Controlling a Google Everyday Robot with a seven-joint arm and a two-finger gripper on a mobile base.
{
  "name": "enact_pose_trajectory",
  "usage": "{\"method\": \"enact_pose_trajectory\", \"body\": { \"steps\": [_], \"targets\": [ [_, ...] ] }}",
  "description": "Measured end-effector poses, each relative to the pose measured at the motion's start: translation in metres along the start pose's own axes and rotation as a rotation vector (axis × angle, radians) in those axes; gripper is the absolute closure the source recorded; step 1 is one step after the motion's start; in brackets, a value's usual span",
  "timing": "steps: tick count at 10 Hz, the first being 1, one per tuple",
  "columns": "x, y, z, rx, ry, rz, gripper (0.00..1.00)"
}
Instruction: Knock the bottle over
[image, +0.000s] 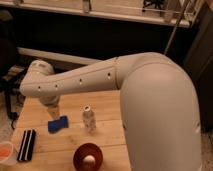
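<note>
The small clear bottle (89, 119) with a pale cap stands upright near the middle of the wooden table (110, 137). My white arm reaches from the right across the table to the left. The gripper (53, 112) hangs below the wrist at the left, well above the blue sponge (58, 124) and left of the bottle, apart from it.
A red bowl (88, 156) with a pale object inside sits at the front, below the bottle. A black rectangular object (26, 145) and an orange item (6, 151) lie at the front left. A dark shelf runs behind the table.
</note>
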Motion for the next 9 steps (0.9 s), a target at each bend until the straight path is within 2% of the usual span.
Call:
{"method": "enact_pose_trajectory", "body": {
  "steps": [8,9],
  "targets": [
    [-0.001,-0.001,-0.001,0.001,-0.001,-0.004,0.2],
    [0.008,-0.014,-0.006,0.031,0.017,-0.003,0.2]
  ]
}}
